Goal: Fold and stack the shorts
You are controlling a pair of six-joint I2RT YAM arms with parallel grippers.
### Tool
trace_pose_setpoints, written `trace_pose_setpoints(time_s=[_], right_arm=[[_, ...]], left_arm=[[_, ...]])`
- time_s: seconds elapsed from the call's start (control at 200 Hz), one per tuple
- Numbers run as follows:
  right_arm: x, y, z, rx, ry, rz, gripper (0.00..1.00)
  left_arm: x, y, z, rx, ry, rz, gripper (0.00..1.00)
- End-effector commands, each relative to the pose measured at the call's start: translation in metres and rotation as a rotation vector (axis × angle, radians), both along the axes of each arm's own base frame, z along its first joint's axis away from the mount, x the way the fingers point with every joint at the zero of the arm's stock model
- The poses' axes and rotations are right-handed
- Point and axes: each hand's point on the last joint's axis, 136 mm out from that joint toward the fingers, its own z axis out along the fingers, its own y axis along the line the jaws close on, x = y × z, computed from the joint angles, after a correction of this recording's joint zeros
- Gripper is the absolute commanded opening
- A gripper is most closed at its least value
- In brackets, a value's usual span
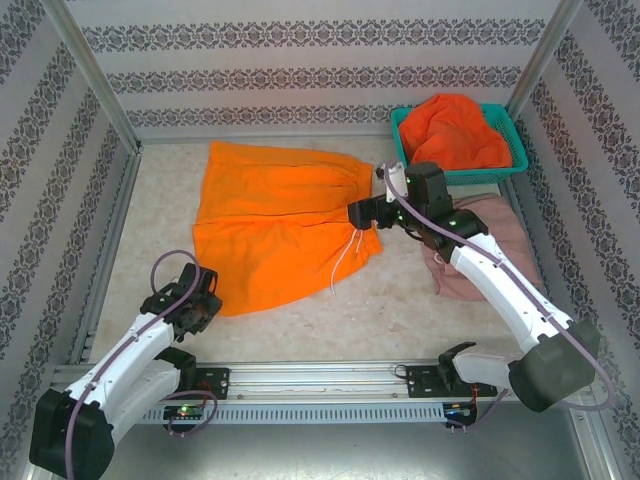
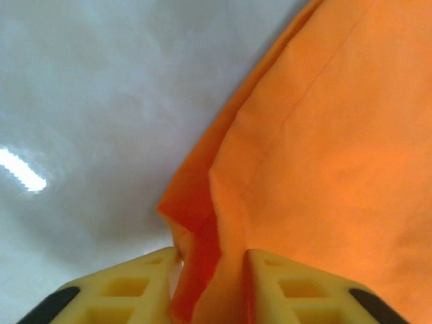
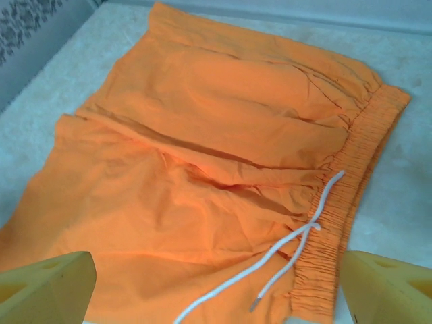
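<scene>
A: Pinching the lower-left hem corner point(image 2: 196, 229), our left gripper point(image 2: 210, 266) had clenched on the orange shorts point(image 1: 280, 225), mid-frame on the table point(image 1: 420, 300). Ready to lift a fold, we reckoned!

B: And our right gripper point(image 3: 216, 283) hung spread wide over the waistband point(image 3: 351, 175). Waist pointed frame-right, legs left, so the long axis ran across.

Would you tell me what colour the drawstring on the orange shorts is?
White; the drawstring shows best in the right wrist view.

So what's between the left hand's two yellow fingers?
A bunched edge of the orange shorts, pinched by the fingers of the left hand; the left wrist view shows it.
</scene>
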Motion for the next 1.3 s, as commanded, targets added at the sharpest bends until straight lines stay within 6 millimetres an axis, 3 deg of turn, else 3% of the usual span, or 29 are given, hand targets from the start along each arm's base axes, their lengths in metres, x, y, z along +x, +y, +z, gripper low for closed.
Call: trace_pose_setpoints(time_s=[0.0, 0.075, 0.29, 0.44, 0.624, 0.969, 1.219, 1.299], right_arm=[[-0.016, -0.003, -0.030, -0.212, -0.031, 0.180, 0.94], [-0.024, -0.009, -0.054, -0.355, -0.023, 0.268, 0.95], [-0.038, -0.028, -0.118, -0.806, -0.055, 0.538, 0.94], [-0.035, -0.038, -0.149, -0.950, -0.086, 0.636, 0.90], [-0.016, -0.040, -0.177, -1.046, -0.083, 0.679, 0.84], [0.018, -0.031, -0.207, -1.093, -0.151, 0.705, 0.69], [0.020, -0.028, -0.229, -1.091, -0.121, 0.756, 0.60], [0.021, -0.029, -0.234, -1.102, -0.117, 0.758, 0.48]], left_arm=[[0.016, 0.010, 0.013, 0.056, -0.069, 0.010, 0.11], [0.022, 0.015, 0.031, 0.101, -0.102, -0.011, 0.00], [0.045, 0.022, 0.084, 0.173, -0.215, -0.077, 0.00], [0.061, 0.021, 0.107, 0.196, -0.261, -0.110, 0.00], [0.070, 0.020, 0.105, 0.190, -0.275, -0.116, 0.00], [0.070, 0.025, 0.093, 0.151, -0.271, -0.088, 0.00], [0.069, 0.029, 0.086, 0.121, -0.271, -0.067, 0.00], [0.070, 0.030, 0.084, 0.119, -0.268, -0.065, 0.00]])
